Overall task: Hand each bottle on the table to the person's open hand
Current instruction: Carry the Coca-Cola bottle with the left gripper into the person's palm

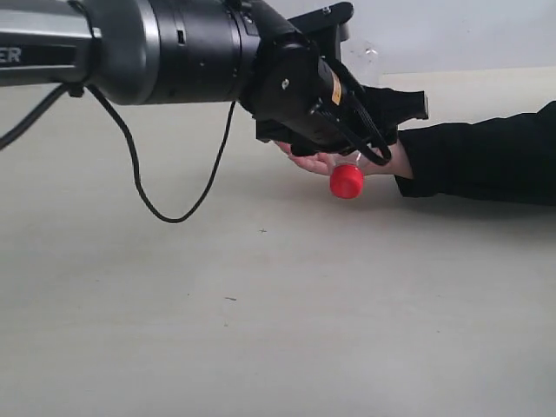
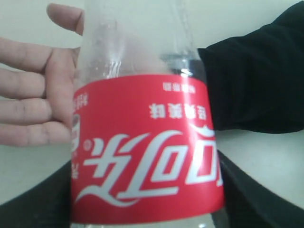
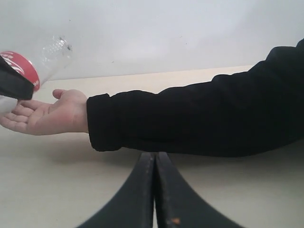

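The left tool (image 1: 352,130) was clamped on the bottle (image 2: 147,142), with the hand (image 3: 47,116) directly beneath the tool. Released before the hand closed, the bottle could roll off the palm onto the bench (image 1: 261,304).

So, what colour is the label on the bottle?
The label is red with white lettering, clearest in left wrist view.

Left arm (image 1: 130,52) reaches level, left claw (image 1: 365,122) apparently clamping the bottle (image 2: 147,142); right claw (image 3: 155,190) sits closed.
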{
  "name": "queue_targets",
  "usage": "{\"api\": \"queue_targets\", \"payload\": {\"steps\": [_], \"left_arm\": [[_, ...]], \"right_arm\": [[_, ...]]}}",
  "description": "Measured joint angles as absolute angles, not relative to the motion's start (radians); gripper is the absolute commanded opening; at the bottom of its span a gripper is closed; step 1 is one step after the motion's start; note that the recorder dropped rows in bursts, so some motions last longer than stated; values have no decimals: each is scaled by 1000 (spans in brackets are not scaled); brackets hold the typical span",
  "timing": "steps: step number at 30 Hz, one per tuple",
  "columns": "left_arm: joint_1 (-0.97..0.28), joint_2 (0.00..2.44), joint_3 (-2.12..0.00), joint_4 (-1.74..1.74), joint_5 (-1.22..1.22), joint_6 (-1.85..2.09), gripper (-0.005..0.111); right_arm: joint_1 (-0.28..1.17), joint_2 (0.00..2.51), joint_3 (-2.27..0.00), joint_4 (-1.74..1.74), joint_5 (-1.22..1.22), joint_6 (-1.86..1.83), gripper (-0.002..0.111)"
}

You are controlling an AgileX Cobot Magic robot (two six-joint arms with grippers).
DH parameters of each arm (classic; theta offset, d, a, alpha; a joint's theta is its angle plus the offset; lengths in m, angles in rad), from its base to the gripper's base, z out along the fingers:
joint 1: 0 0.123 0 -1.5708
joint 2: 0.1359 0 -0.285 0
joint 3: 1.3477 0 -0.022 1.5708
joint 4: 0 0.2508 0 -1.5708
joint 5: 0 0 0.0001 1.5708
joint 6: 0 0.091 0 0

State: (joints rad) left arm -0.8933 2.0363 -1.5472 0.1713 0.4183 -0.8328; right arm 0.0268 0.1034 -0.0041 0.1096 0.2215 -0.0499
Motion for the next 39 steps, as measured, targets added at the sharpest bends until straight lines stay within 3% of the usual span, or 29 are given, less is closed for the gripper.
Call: {"api": "queue_targets", "payload": {"steps": [10,13,25,36,39], "left_arm": [[-838,2096,-1543,177,365,-863,0],[-823,2098,-1543,184,367,-863,5],[-822,2139,-1543,186,365,-863,70],[-822,2125,-1543,186,331,-859,84],[-822,2125,-1543,186,329,-854,75]], "right_arm": [[27,103,-4,110,222,-50,0],[27,103,-4,110,222,-50,0],[27,103,-4,110,222,-50,0],[27,103,-4,110,222,-50,0],[27,103,-4,110,222,-50,0]]}}
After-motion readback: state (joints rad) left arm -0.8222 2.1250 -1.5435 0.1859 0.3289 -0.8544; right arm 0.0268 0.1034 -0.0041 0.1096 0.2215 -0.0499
